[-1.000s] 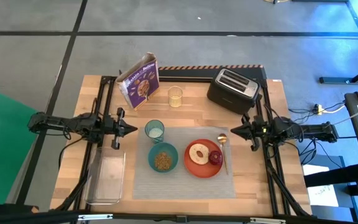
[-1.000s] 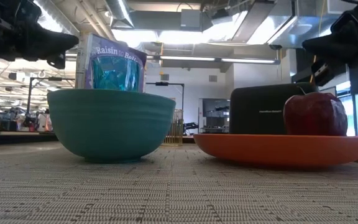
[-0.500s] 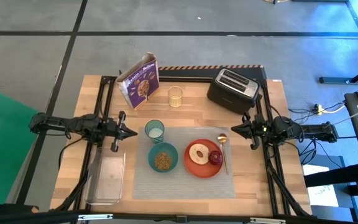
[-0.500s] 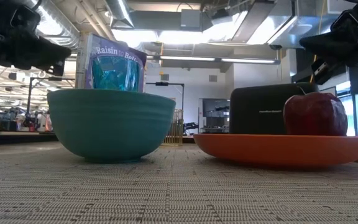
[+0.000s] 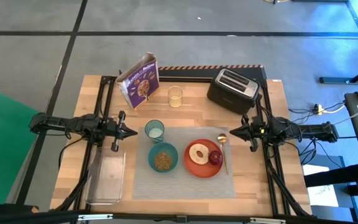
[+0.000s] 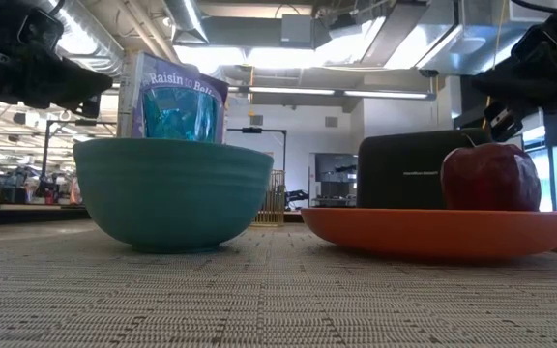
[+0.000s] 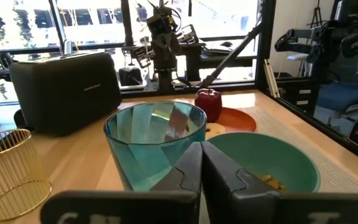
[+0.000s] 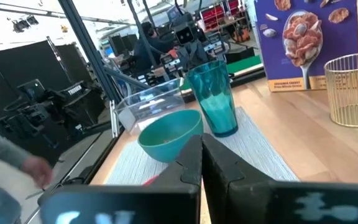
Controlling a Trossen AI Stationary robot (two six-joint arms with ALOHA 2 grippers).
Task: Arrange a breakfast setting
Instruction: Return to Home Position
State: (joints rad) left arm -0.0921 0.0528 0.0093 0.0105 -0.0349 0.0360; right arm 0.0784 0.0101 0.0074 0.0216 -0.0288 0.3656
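On the grey placemat sit a teal bowl, teal cup, gold spoon and orange plate bearing bagel and red fruit; left hand and right hand, each with fingers pressed together, hover at opposite counter sides.

One each: placemat, bowl, plate, cup, spoon, bagel, fruit, toaster, tray, cereal box, wire basket.

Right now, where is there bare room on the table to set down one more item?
The placemat's front strip before the teal bowl and orange plate is bare; so is the mat patch behind the plate, between cup and spoon. Crowded: the back row, cereal box, gold wire holder, toaster. Left gripper and right gripper hover at the mat's sides.
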